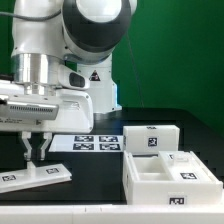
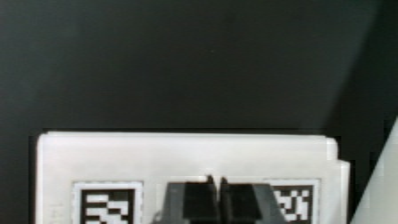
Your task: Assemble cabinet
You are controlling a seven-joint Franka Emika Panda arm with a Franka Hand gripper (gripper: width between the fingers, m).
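The cabinet lies in separate white tagged pieces. A flat panel [image 1: 35, 176] rests at the front of the exterior view's left. An open box piece [image 1: 168, 180] stands at the front right, with a smaller block [image 1: 150, 138] behind it. My gripper [image 1: 35, 152] hangs just above the flat panel. In the wrist view my gripper [image 2: 212, 203] has its fingertips pressed together over that panel [image 2: 187, 158], between two of its tags. Nothing shows between the jaws.
The marker board [image 1: 98, 142] lies on the black table behind the panel, in front of the white robot base [image 1: 95, 85]. Another thin white piece [image 1: 187, 157] lies along the exterior view's front edge.
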